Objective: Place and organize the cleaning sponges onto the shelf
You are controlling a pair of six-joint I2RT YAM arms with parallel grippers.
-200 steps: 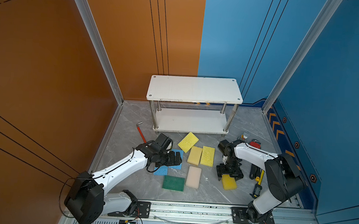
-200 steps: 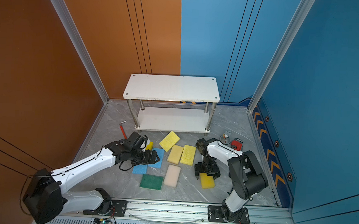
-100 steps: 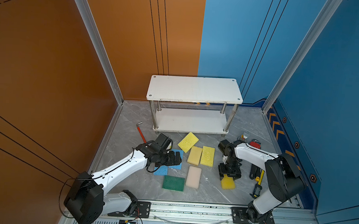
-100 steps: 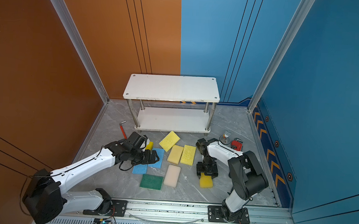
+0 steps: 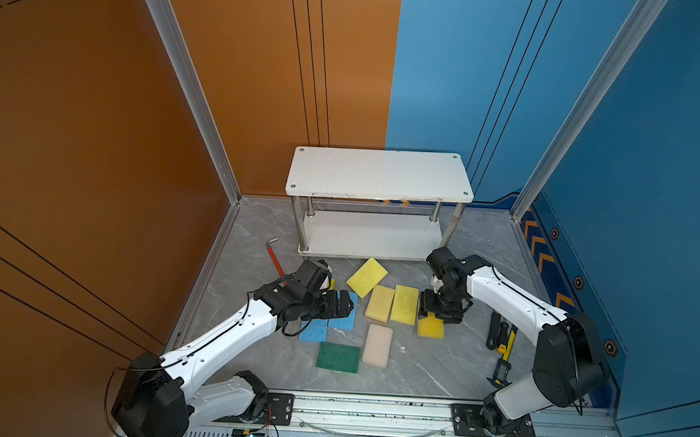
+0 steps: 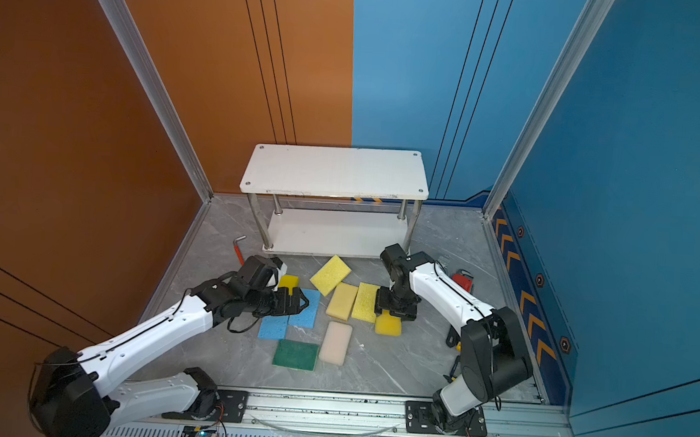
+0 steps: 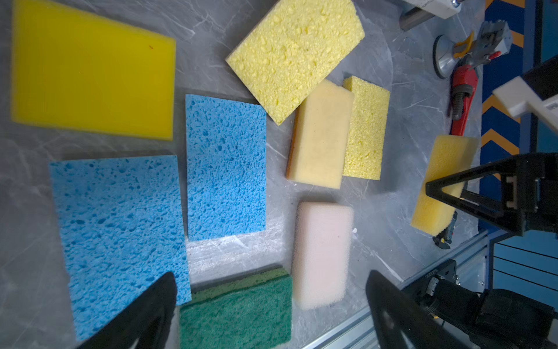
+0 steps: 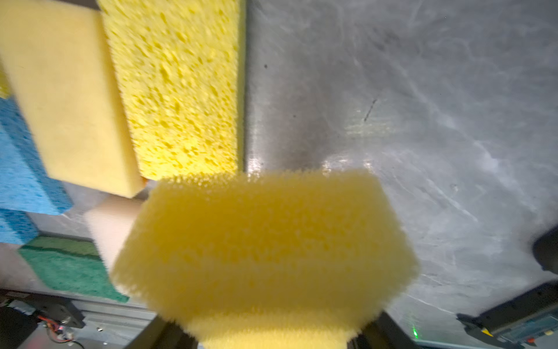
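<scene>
My right gripper (image 5: pixel 438 313) is shut on a bright yellow sponge (image 5: pixel 431 328) (image 8: pixel 262 247), holding it just above the floor. My left gripper (image 5: pixel 345 304) (image 7: pixel 271 281) hangs open and empty over two blue sponges (image 7: pixel 226 166) (image 7: pixel 117 235). On the floor lie a dark green sponge (image 5: pixel 338 357), a cream-pink one (image 5: pixel 378 346), a tan one (image 5: pixel 379 303), two pale yellow porous ones (image 5: pixel 367 276) (image 5: pixel 404 304) and another bright yellow one (image 7: pixel 90 69). The white two-tier shelf (image 5: pixel 380 173) stands behind them, both boards bare.
A red-handled hex key (image 5: pixel 274 254) lies left of the shelf. Hand tools (image 5: pixel 499 337) and a red wrench (image 6: pixel 463 280) lie along the right wall. A metal rail (image 5: pixel 370 408) runs across the front edge.
The right gripper closed on the bright yellow sponge and has drawn it a little away from the rail, toward the shelf. The left arm has risen a little.
</scene>
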